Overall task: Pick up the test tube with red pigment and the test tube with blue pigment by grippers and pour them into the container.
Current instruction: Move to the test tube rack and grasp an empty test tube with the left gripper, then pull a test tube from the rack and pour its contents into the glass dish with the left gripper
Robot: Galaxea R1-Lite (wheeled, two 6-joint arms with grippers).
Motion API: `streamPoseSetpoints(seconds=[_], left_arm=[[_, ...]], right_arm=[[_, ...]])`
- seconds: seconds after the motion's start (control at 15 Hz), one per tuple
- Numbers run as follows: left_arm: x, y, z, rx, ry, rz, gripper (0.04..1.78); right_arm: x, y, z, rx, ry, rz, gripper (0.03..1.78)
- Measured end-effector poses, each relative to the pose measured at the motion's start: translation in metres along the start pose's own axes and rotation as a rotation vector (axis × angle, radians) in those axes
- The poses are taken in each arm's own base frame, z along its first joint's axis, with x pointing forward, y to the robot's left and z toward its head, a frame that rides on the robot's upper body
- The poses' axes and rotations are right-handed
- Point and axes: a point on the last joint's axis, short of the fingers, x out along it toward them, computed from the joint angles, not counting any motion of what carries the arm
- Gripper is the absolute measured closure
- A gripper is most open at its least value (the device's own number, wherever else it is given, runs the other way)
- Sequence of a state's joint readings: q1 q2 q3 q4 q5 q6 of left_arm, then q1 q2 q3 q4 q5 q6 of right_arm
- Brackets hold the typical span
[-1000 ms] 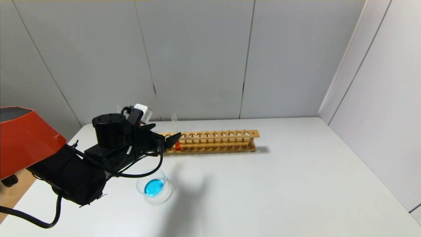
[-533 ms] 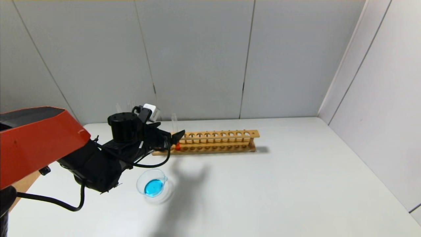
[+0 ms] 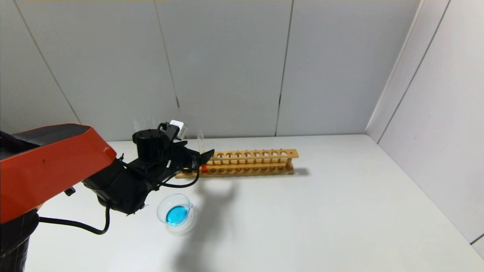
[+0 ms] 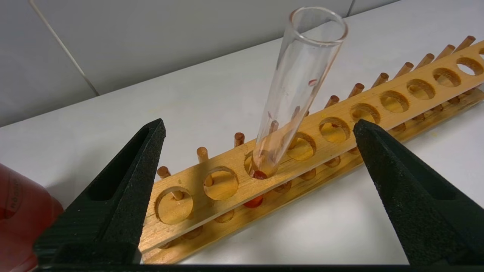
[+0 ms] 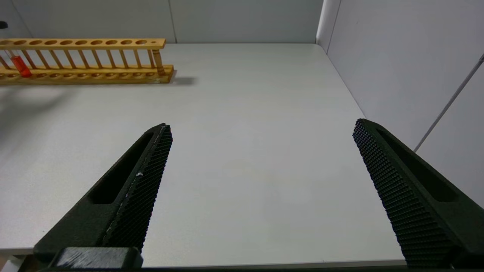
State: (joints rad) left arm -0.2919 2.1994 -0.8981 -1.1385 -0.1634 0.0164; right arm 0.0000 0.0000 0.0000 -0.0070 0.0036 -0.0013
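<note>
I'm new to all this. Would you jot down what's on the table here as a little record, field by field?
Rack: long wooden rack at the back of the table
Red tube: red-tipped tube standing tilted in a hole near the rack's left end
Dish: clear glass dish in front of the rack, blue liquid in it
Left gripper: left gripper at the rack, jaws open either side of the red tube, not touching it
Right gripper: right gripper over bare table, jaws open, empty
Blue tube: not seen

A lab bench setup: wooden test-tube rack (image 3: 242,163) on a white table (image 3: 321,219), enclosed by plain grey panels (image 3: 227,68)
</note>
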Motion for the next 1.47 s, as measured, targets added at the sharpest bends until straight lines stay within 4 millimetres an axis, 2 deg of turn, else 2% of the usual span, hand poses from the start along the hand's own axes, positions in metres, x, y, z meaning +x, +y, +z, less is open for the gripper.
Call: streamPoseSetpoints(seconds=[0.27, 0.4, 0.53, 0.8, 0.93, 1.0, 1.27, 1.47], left_arm=[[0.004, 0.000, 0.000, 0.001, -0.003, -0.002, 0.10], [0.008, 0.001, 0.000, 0.002, -0.007, -0.002, 0.24], [0.012, 0.000, -0.001, 0.002, -0.010, -0.006, 0.47], [0.015, -0.001, -0.004, 0.002, -0.010, -0.007, 1.20], [0.015, -0.001, -0.004, 0.002, -0.012, -0.007, 1.47], [0.015, -0.001, -0.004, 0.002, -0.012, -0.007, 1.51], [0.013, -0.001, -0.001, 0.004, -0.018, -0.006, 1.52], [0.010, -0.001, 0.008, 0.013, -0.035, -0.005, 1.52]], right_arm=[[0.000, 0.000, 0.000, 0.000, 0.000, 0.000, 0.06], [0.000, 0.000, 0.000, 0.000, 0.000, 0.000, 0.06], [0.000, 0.000, 0.000, 0.000, 0.000, 0.000, 0.06], [0.000, 0.000, 0.000, 0.000, 0.000, 0.000, 0.06], [0.000, 0.000, 0.000, 0.000, 0.000, 0.000, 0.06], [0.000, 0.000, 0.000, 0.000, 0.000, 0.000, 0.06], [0.000, 0.000, 0.000, 0.000, 0.000, 0.000, 0.06], [0.000, 0.000, 0.000, 0.000, 0.000, 0.000, 0.06]])
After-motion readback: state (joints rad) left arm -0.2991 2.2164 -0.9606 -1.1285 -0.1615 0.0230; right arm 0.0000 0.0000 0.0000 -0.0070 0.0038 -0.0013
